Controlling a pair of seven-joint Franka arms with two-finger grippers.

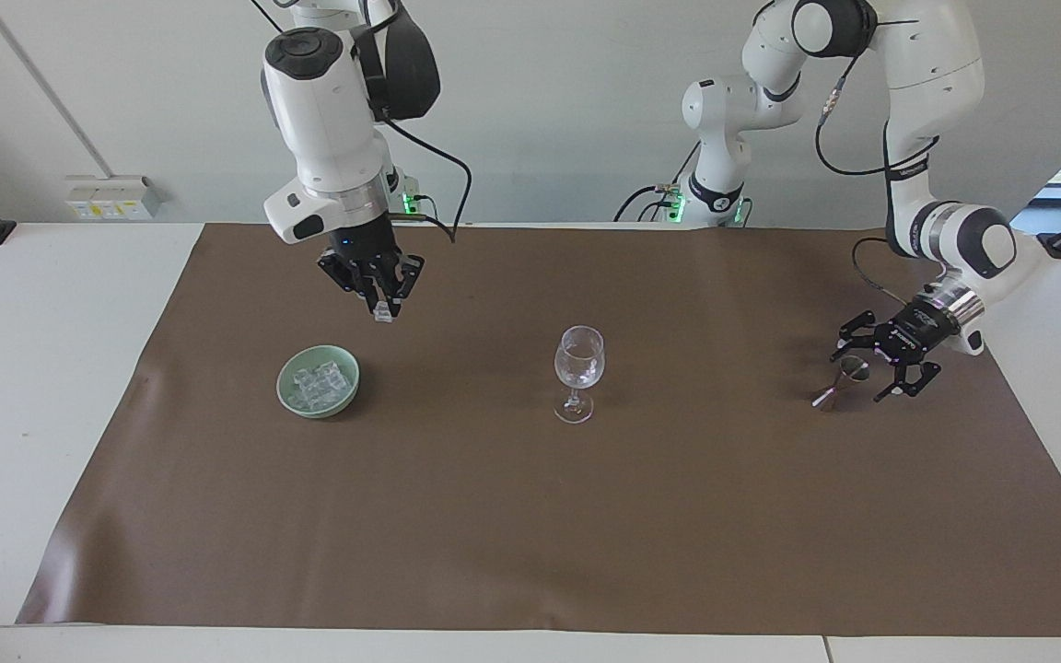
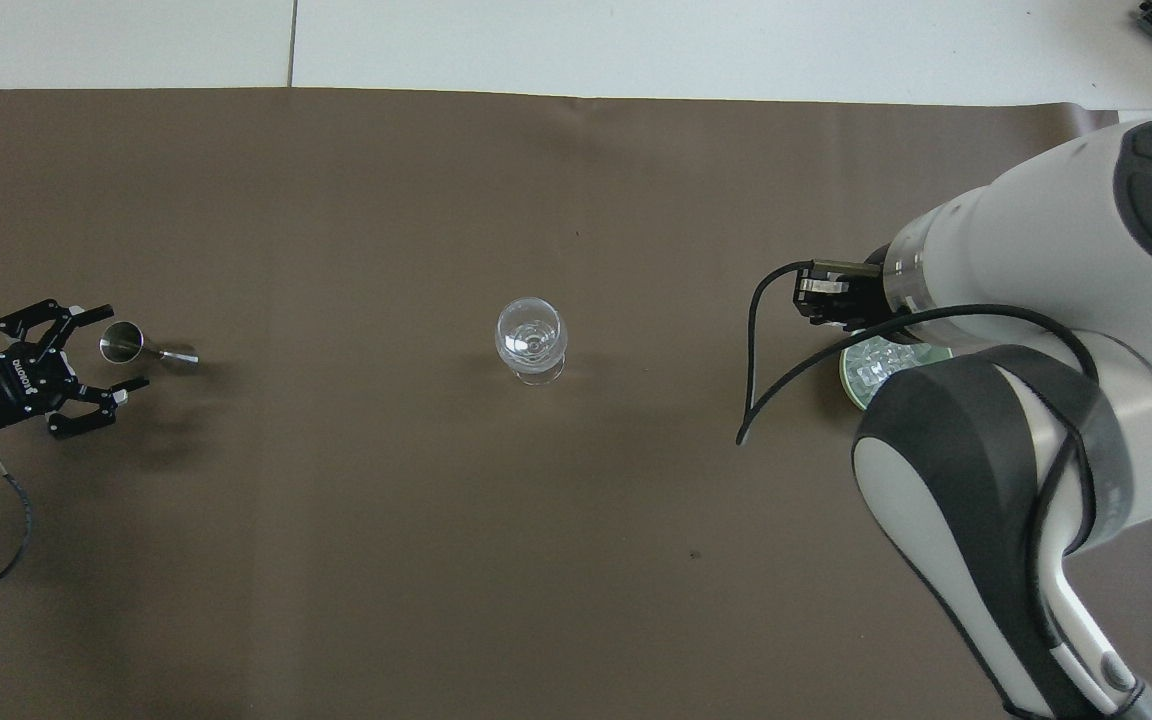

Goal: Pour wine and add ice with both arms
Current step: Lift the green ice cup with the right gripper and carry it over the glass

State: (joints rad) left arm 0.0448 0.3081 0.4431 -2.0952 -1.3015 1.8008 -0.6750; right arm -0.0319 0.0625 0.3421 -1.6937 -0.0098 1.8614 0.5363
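Right gripper (image 1: 384,312) up in the air between bowl (image 1: 318,380) and glass (image 1: 578,372), fingers clenched on one ice cube (image 1: 385,315). Cube likely light, hard and slippery: best pinched on flat faces. More ice (image 1: 317,381) heaped in the pale green bowl at the right arm's end of the desk (image 1: 33,322). Stemmed glass mid-mat, upright, apparently empty, fragile. Left gripper (image 1: 890,361) low beside metal jigger (image 1: 842,378), fingers released; jigger's contents unclear.

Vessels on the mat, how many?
3: pale green bowl at the right arm's end, stemmed glass mid-mat, metal jigger upright at the left arm's end.
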